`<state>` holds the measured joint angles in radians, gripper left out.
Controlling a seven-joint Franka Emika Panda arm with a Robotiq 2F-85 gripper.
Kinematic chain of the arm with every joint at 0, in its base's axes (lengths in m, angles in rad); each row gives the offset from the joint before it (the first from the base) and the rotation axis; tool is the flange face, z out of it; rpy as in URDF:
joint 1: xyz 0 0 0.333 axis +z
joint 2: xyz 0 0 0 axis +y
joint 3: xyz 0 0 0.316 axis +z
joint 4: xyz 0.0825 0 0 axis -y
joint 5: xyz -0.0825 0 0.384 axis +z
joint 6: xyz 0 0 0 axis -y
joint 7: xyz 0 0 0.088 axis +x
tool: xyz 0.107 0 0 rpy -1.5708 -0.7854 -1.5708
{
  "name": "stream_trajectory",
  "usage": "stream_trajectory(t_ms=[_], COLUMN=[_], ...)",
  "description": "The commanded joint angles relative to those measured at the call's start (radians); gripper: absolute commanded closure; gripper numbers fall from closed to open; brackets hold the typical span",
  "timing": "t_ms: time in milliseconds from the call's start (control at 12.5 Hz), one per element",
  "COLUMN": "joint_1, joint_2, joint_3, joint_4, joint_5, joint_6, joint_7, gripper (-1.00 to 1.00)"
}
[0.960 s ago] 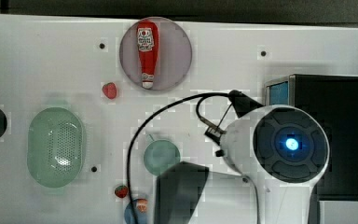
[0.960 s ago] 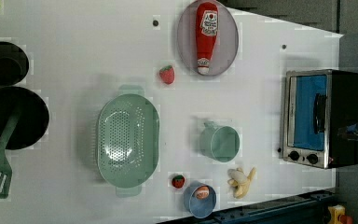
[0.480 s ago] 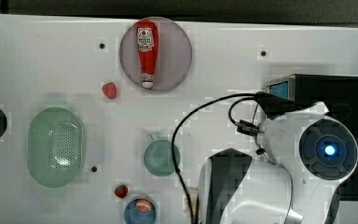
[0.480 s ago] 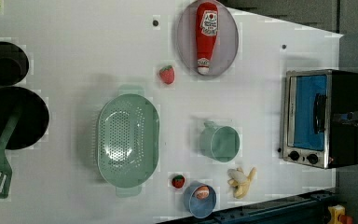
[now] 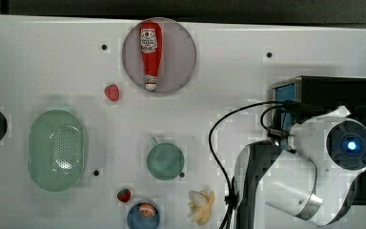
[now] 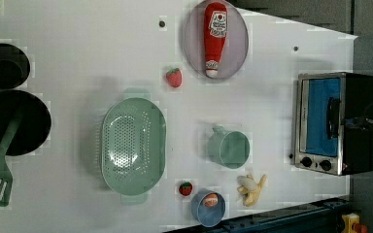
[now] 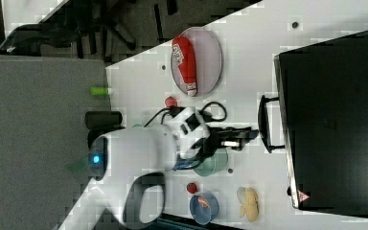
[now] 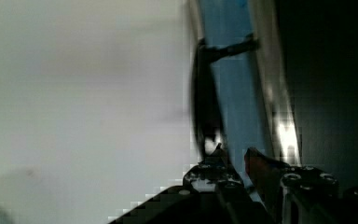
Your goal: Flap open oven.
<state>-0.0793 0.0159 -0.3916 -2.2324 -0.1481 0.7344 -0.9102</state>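
A: Where is the oven [image 6: 337, 124] found?

B: It is seen at the far edge of the surface [image 6: 77, 58], on the left view's right, with its blue glass flap shut and upright.

A: And the end effector [image 7: 239, 136]?

B: In the right view it is held pointing down, just short of the handle bar [image 7: 263, 123], with the handle lying straight ahead of the fingertips. In the wrist view the fingers [image 8: 209, 170] are seen parted by a narrow gap, nothing being held, with the bar lined up near that gap.

A: How does the bar run?

B: Its long axis is laid across the approach line, parallel to the door's top edge. A hook or pinch on the bar, then a pull outward and down, is judged to be required.
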Motion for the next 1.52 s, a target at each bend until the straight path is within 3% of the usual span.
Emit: stream_trajectory(t_ms=[80, 960, 1520], joint_1=[0.001, 0.015, 0.08], joint_2=[0.025, 0.147, 0.162], joint_3=[-0.017, 0.0, 0.047], joint_4=[0.013, 0.011, 0.01], joint_5=[-0.009, -0.038, -0.346], joint_6=[0.061, 0.132, 0.07], joint_7=[-0.073, -0.098, 0.21], gripper=[0.65, 0.65, 0.65])
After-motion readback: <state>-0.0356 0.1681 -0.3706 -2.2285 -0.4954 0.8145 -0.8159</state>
